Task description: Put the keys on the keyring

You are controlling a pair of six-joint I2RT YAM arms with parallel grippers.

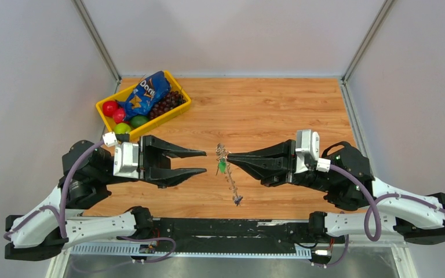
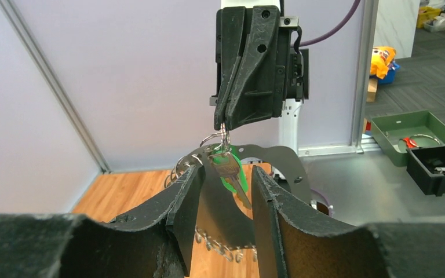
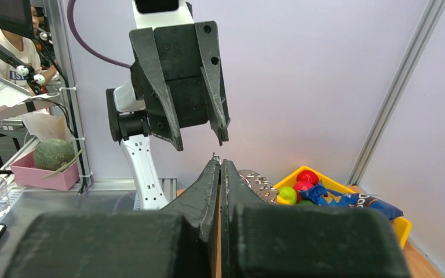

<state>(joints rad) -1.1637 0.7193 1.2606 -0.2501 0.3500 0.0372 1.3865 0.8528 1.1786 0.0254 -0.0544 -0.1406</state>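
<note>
The small dark-metal keys with a green plastic tag (image 2: pixel 232 174) are held dangling, long axis vertical, by the clamped right claw (image 1: pixel 230 156), just ahead of the parted, empty left claw (image 1: pixel 204 162).

Two black robot claws face each other, tip to tip, before a pale lilac wall.

The right claw (image 3: pixel 220 165) fills the foreground, its two fingers pressed flat together; what they pinch cannot be made out here. Above and opposite hangs the left claw (image 3: pixel 201 145), fingers spread apart and pointing down. Silvery jagged pieces of the keyring (image 3: pixel 259 183) show just beside the near fingers. Lower right, a yellow tray (image 3: pixel 402 225) on the wooden worktop (image 3: pixel 422 263) holds red and green fruit and a blue snack bag (image 3: pixel 353 201).
</note>
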